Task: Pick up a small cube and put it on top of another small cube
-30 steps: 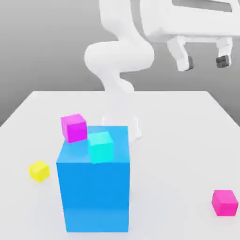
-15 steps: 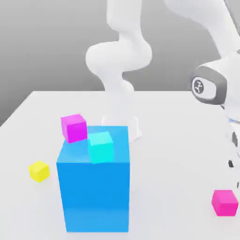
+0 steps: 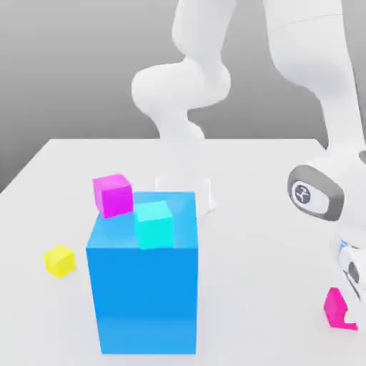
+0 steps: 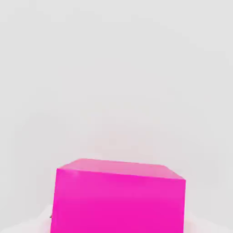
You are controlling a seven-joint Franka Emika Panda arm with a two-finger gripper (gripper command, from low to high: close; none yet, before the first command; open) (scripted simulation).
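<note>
The small hot-pink cube [image 3: 334, 307] sits on the white table [image 3: 271, 179] near the front edge, at the exterior view's right. My gripper [image 3: 348, 309] has come down onto it, and the hand hides the cube's right part. The hand view has the same pink cube [image 4: 119, 196] very close up against the white table top. The jaws are shut on the cube, which still rests on the table. A purplish magenta small cube [image 3: 112, 194] stands at the far left corner of the big blue block [image 3: 143, 293].
A cyan cube [image 3: 154, 224] lies on top of the big blue block. A yellow small cube [image 3: 59, 260] sits on the table at the exterior view's left. The arm's white base [image 3: 184, 193] stands behind the block.
The arm swung down from high above to the pink cube at the right front. The gripper went from open to shut around it. The other cubes stayed put.
</note>
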